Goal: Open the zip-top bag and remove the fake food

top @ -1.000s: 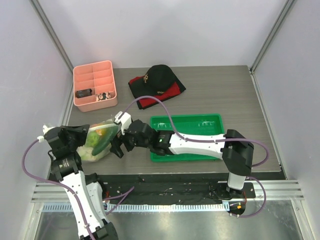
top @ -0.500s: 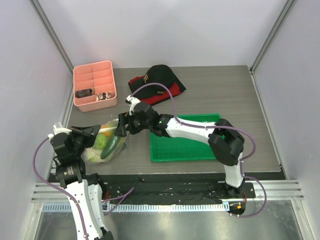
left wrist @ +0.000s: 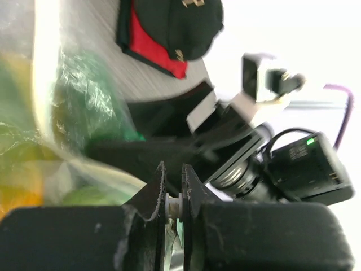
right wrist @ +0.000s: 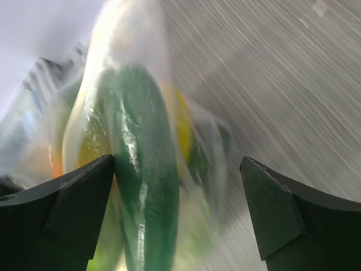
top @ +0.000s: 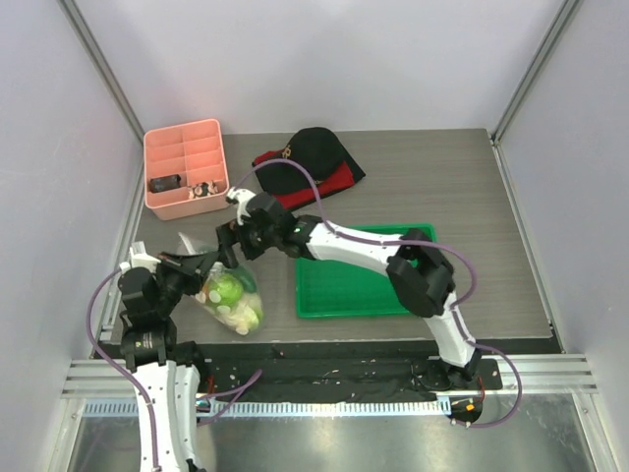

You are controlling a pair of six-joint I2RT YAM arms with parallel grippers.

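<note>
Pinching the zip-top bag [top: 228, 295] at the near left of the table [top: 442, 187], the left gripper [top: 200, 262] is clamped on its top edge.
From above: fake food [top: 226, 289] inside, green cabbage showing; the right gripper [top: 228, 251] is at the bag's far side; the black cap [top: 313, 149] carries a gold mark, too small to read. Left wrist: jaws all but closed on a thin fold of film. Right wrist: jaws spread wide either side of the bag, dark cucumber [right wrist: 148, 186] between them, nothing gripped.

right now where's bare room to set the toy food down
The front part of the green tray is bare. The table is also bare right of the cap, behind the tray. Crowded: front left, around the bag.
</note>
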